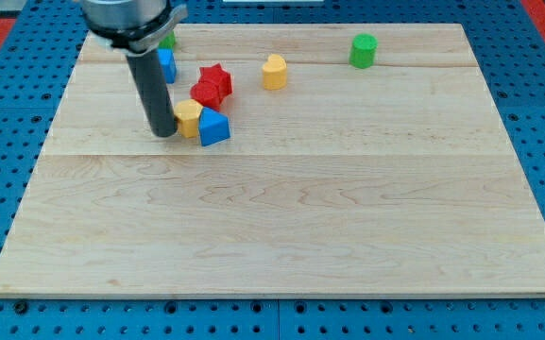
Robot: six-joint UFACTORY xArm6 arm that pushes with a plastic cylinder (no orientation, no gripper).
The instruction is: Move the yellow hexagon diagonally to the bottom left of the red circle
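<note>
The yellow hexagon (189,117) lies in the upper left part of the wooden board (281,217). My tip (163,132) rests on the board right against the hexagon's left side. The red circle (206,94) sits just above and to the right of the hexagon, touching it. A red star (217,79) sits against the circle's upper right. A blue triangle-like block (213,127) touches the hexagon's right side.
A blue block (166,64) and a green block (168,41) sit partly hidden behind the rod at the view's top left. A yellow heart-like block (274,72) lies top centre. A green cylinder (364,50) stands at the top right.
</note>
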